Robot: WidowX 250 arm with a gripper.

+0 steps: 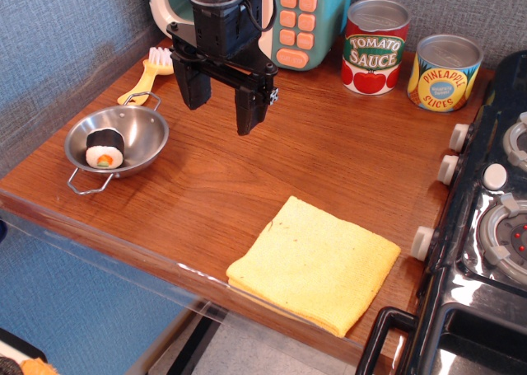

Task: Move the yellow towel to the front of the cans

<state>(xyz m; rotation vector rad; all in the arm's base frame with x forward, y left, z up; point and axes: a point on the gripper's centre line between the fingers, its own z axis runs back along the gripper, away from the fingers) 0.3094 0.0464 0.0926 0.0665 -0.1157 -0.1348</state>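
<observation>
The yellow towel (315, 264) lies flat and folded near the table's front edge, at the right. The two cans stand at the back right: the red-and-white Tomato Sauce can (375, 47) and the yellow-and-blue Pineapple Slices can (445, 72). My gripper (221, 105) hangs open and empty above the table's back left part, well away from the towel and to the left of the cans.
A metal bowl (118, 140) with a sushi roll (105, 147) sits at the left. A yellow-handled brush (148, 74) lies behind it. A toy microwave (296, 16) stands at the back. A toy stove (494, 218) borders the right side.
</observation>
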